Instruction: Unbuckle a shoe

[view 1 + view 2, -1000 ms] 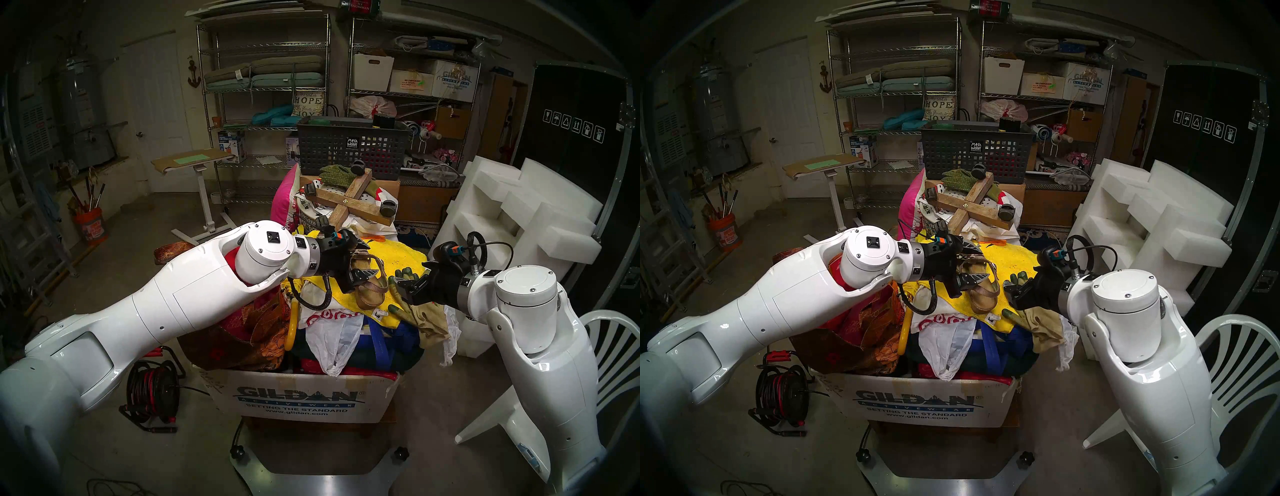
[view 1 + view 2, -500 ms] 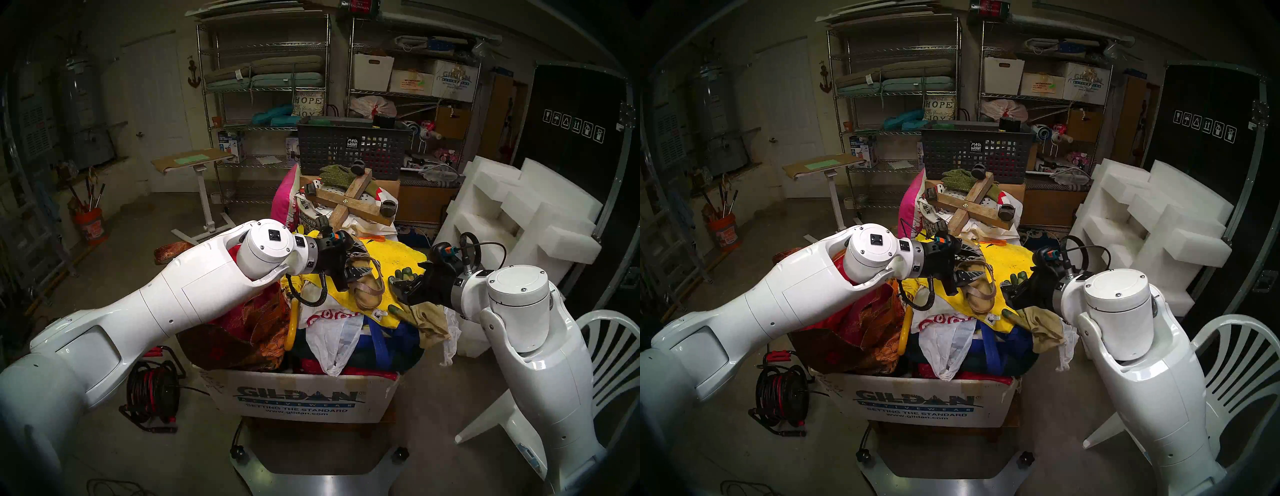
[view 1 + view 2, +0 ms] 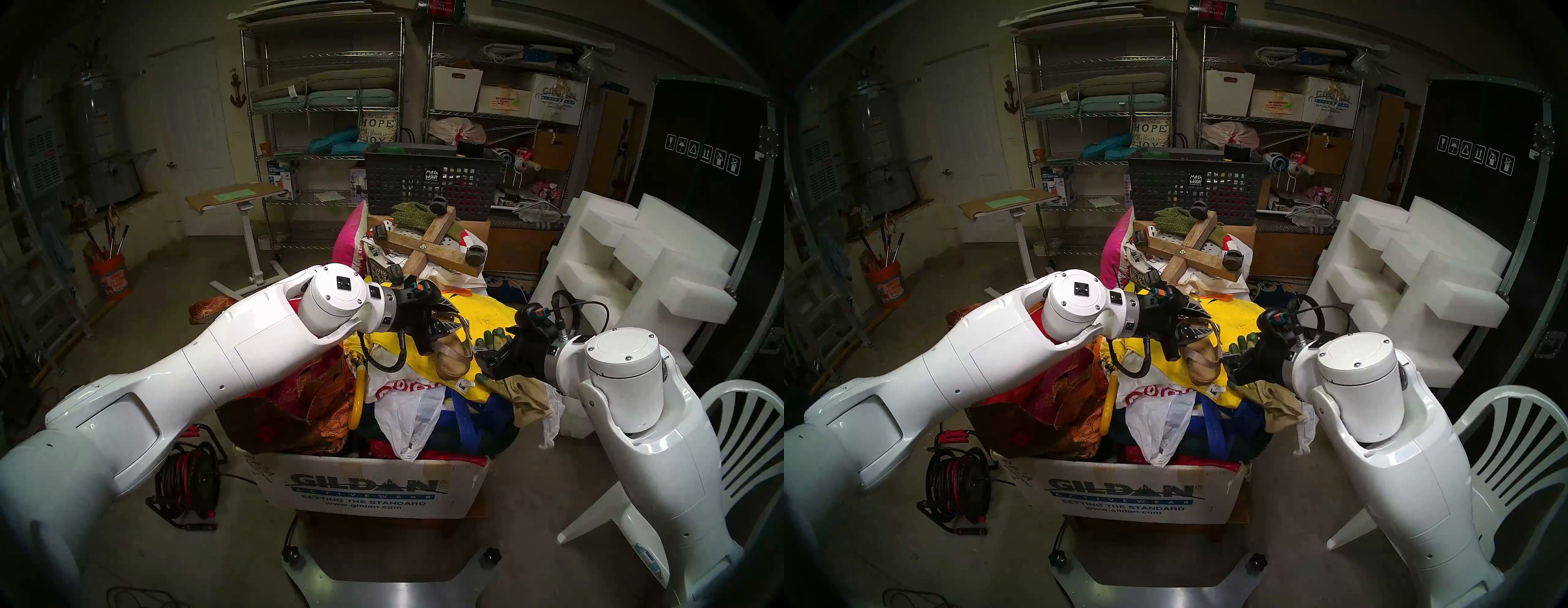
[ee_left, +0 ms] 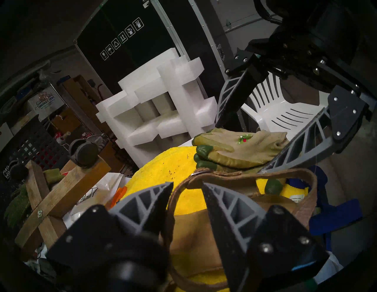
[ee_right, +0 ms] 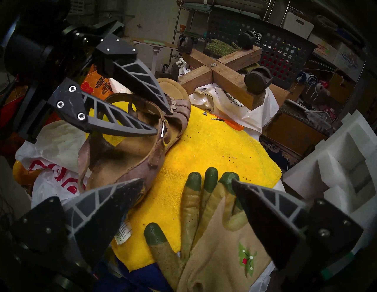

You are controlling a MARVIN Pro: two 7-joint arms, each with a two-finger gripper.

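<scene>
**Sandal on the clutter pile, both grippers in attendance**

- Cardboard box (image 3: pixel 369 488): heaped with bags and cloth; serves as the work surface.
- Yellow towel (image 5: pixel 214 146): tops the heap, a soft bed for the shoe.
- Sandal (image 5: pixel 122 155): lies on the towel, ankle strap standing up in a loop.
- Left gripper (image 5: pixel 163 120): jaws part-way in, astride the strap, one tip at the buckle (image 5: pixel 162 127); grip not confirmed.
- Right gripper (image 5: pixel 187 195): jaws wide, empty, over the glove (image 5: pixel 204 234), likely waiting to assist.
</scene>
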